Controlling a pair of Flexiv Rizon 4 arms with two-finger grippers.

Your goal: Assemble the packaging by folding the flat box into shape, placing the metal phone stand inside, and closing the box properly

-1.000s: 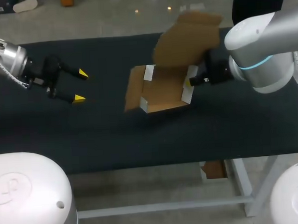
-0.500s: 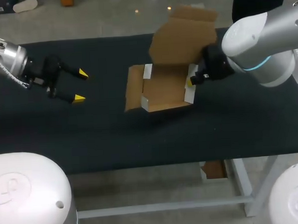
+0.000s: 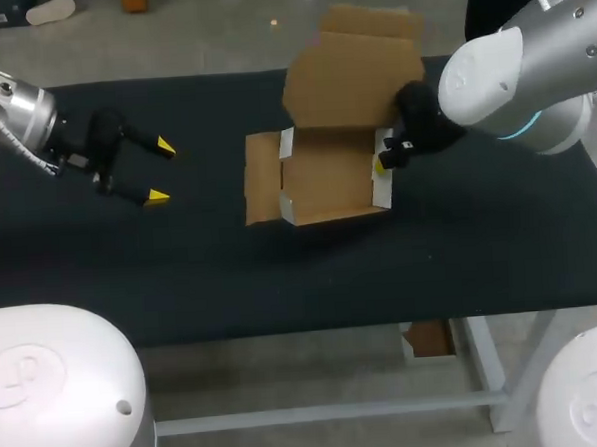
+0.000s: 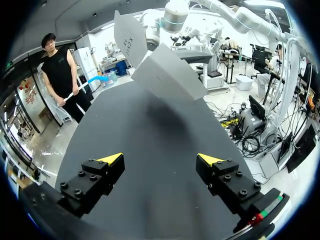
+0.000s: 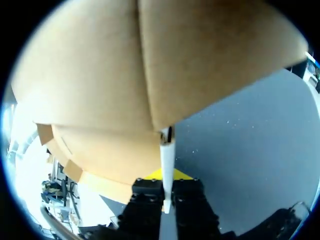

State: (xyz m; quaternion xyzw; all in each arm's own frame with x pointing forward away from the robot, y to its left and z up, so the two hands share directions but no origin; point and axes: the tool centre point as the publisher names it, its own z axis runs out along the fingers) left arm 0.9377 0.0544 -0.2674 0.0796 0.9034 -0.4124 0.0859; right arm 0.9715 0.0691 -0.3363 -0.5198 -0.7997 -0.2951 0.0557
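The brown cardboard box (image 3: 326,177) is held half folded in the air above the middle of the black table, its white-edged walls standing. Its lid (image 3: 351,81) is raised at the back and a side flap (image 3: 261,180) lies flat to the left. My right gripper (image 3: 381,164) is shut on the box's right wall. In the right wrist view that thin white wall (image 5: 167,160) stands edge-on between the fingers of the right gripper (image 5: 167,192), with the brown lid (image 5: 150,75) looming above. My left gripper (image 3: 161,171) hangs open far to the left, holding nothing (image 4: 160,160); the box (image 4: 167,75) is well ahead of it. No phone stand is in view.
The dark table top (image 3: 181,270) stretches wide around the box, with bare mat between my left gripper and the box. Its front edge (image 3: 314,328) runs across the lower part of the head view.
My right gripper has turned a little, turning the box with it but keeping it about where it was. The left arm has kept still.
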